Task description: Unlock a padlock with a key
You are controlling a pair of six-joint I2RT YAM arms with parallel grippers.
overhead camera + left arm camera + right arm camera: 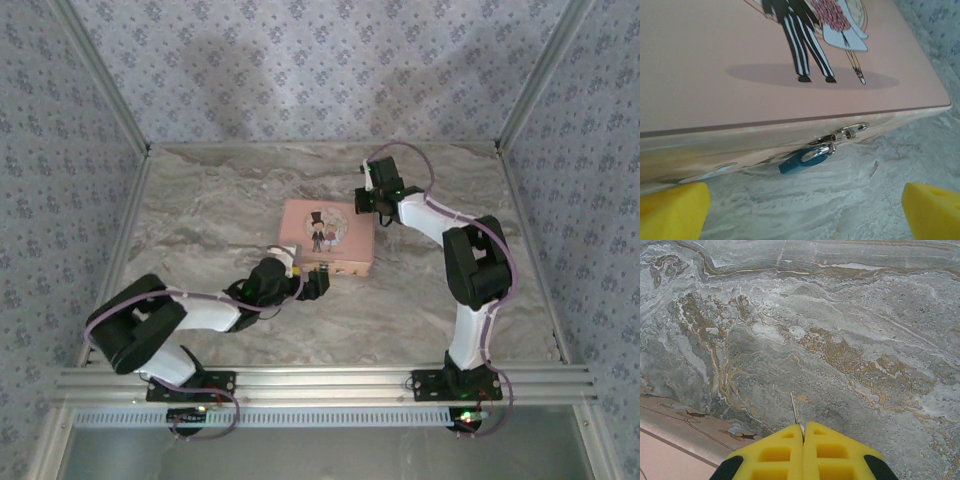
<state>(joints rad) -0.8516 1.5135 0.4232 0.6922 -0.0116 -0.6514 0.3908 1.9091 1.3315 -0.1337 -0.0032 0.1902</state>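
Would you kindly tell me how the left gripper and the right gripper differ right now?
The left gripper is open and empty; the right gripper is shut on the key, whose tip pokes out. The left gripper faces the padlock hanging at the front of the pink tin; the right gripper looks down at the marble table beside the tin. Both have yellow fingers.

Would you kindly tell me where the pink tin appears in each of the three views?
Top external: pink tin at the picture's centre.
Left wrist: pink tin across the upper picture, padlock hanging at its front clasp.
Right wrist: pink tin's edge in the bottom-left corner.
Shared landmark: the marble tabletop.
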